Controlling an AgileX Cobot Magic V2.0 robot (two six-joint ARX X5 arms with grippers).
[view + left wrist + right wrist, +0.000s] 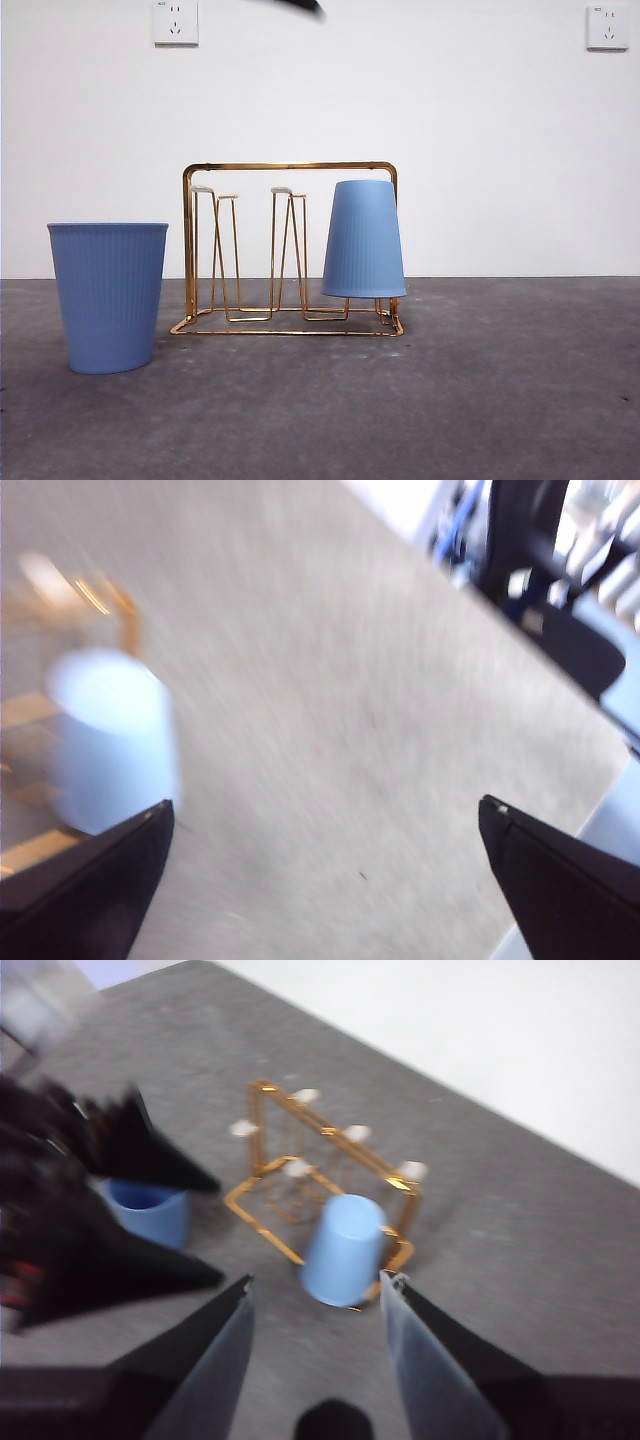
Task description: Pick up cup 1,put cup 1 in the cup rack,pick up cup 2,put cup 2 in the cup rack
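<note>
No legible writing on cups point(364, 240).

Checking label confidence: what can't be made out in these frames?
- Front view: which prong holds the inverted cup; the cup itself covers it.
- Front view: only a black tip of an arm shows, cut off by the top edge; which arm is unclear.
- Left wrist view: motion blur smears the cup rack.
- Right wrist view: inside of the upright cup is partly hidden by the other gripper.

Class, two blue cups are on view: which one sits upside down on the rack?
The cup on the rack's end prong, mouth down. The other cup stands upright on the table beside the rack.
</note>
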